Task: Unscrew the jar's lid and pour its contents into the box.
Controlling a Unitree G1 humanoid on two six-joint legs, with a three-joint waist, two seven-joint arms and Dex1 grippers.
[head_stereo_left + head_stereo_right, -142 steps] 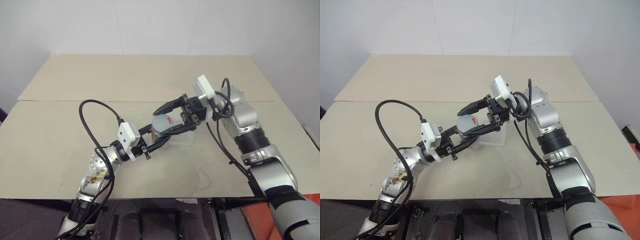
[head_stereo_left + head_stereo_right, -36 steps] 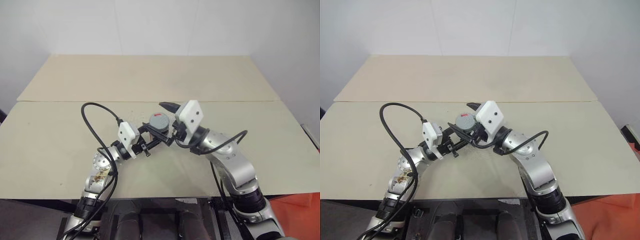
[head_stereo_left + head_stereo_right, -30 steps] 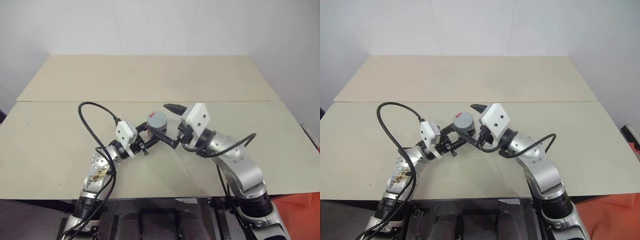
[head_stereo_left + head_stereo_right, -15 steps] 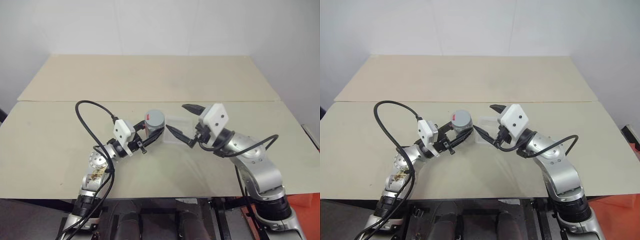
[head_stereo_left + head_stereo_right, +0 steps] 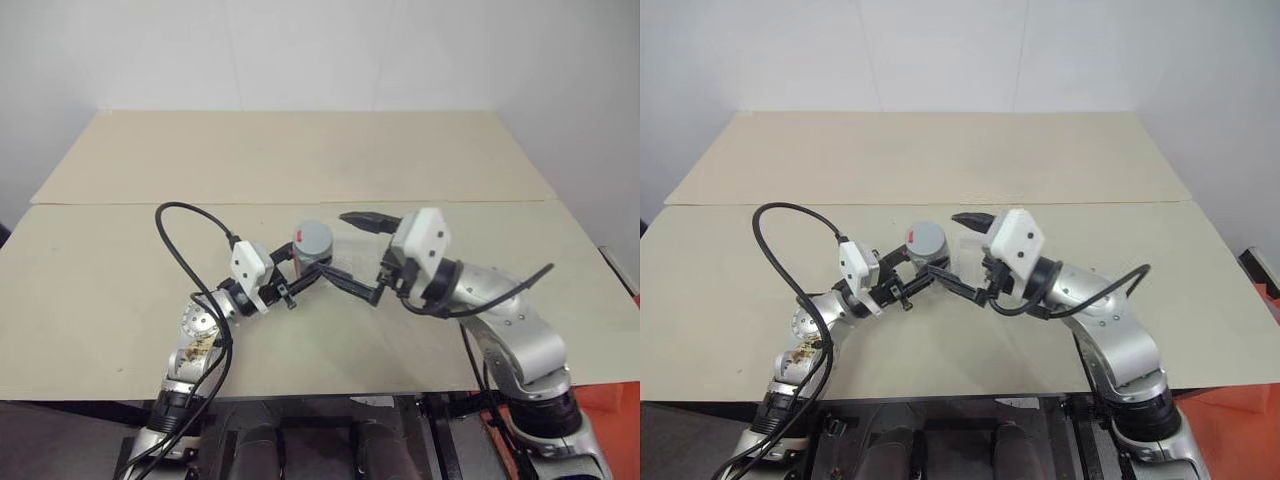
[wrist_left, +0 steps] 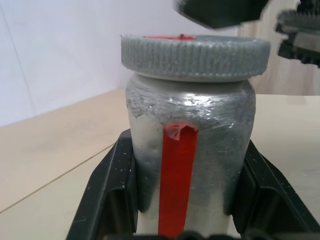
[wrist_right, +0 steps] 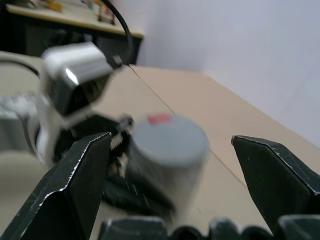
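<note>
Left pincer (image 5: 300, 272) clamps the silvery, dimpled cylinder of the jar (image 6: 189, 160) between its black fingers, ribbed grey lid (image 6: 195, 52) on top. Right pincer (image 5: 352, 250) gapes wide and empty, just beside the lid, above the pale desk (image 5: 300, 160).

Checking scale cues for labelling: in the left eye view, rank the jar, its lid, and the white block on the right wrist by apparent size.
1. White block, though it may sit nearer the camera.
2. Jar, lid included.
3. Lid, covering the jar's top.
</note>
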